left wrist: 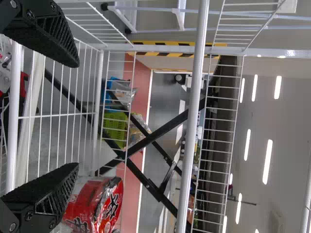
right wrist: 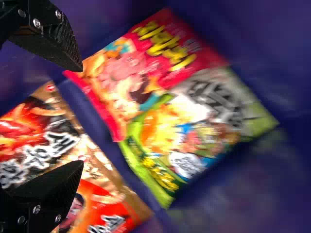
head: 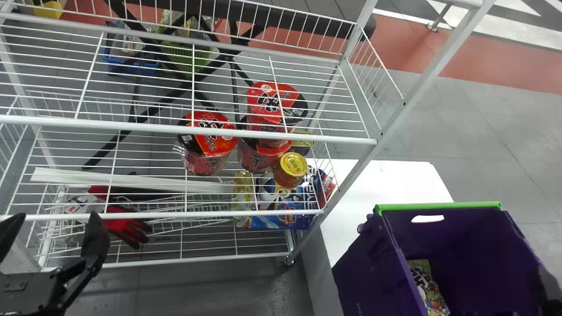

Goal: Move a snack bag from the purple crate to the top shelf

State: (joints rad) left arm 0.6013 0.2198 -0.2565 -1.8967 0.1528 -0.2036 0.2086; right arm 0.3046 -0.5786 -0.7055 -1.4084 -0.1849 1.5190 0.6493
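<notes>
Wire shelves (head: 189, 130) beyond left gripper (head: 57, 215), fingers parted. Crate (head: 366, 267): right gripper (right wrist: 82, 116), open; pink bag (right wrist: 141, 68) and green bag (right wrist: 194, 131) past its fingertips, orange bag (right wrist: 53, 141) partly behind one finger.

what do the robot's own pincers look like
The left pincer has a dark grey, boxy body and two black, tapered fingers with ribbed sides and rough gripping faces. The right pincer looks much the same: black, wedge-shaped fingers, with small round metal screws near their bases.
</notes>
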